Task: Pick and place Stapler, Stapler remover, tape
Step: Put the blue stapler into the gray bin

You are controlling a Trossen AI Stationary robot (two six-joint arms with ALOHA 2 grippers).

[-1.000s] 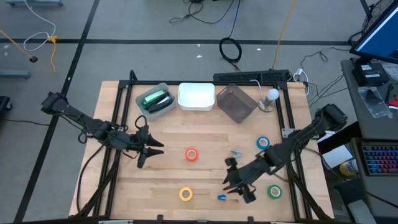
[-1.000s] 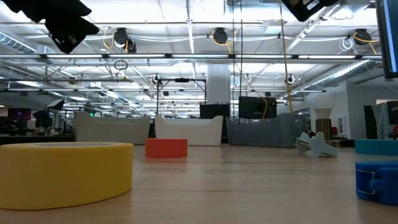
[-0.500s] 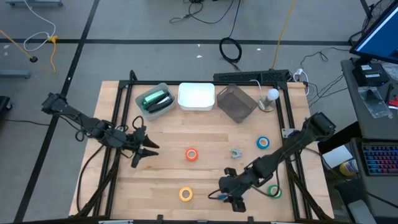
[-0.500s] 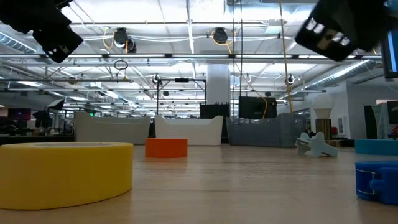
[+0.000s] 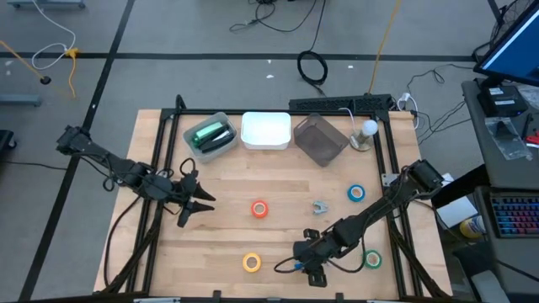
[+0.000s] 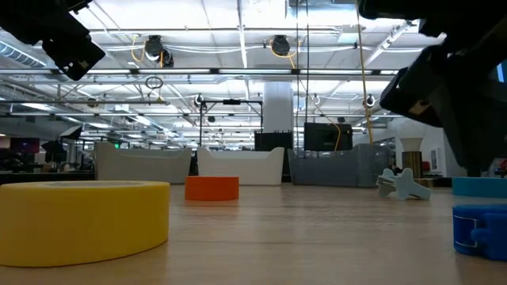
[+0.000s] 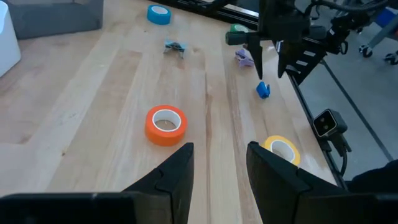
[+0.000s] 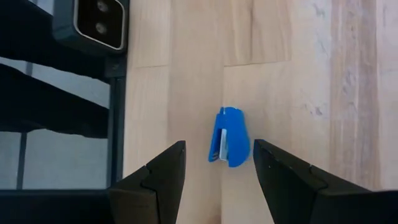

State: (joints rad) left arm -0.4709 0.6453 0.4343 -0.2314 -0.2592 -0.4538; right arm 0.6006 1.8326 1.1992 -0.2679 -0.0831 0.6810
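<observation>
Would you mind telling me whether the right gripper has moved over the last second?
Yes. The right gripper has shifted toward the yellow tape, away from the green tape.

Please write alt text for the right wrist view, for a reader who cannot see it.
The right gripper hangs open above a small blue stapler lying on the wooden table, the stapler centred between its two dark fingers. A camera sits at the table's edge.

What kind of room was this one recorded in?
Probably a large open robotics lab or workshop: a framed wooden table on a bare floor with loose cables, exposed ceiling trusses and lights, and a keyboard nearby.
</observation>
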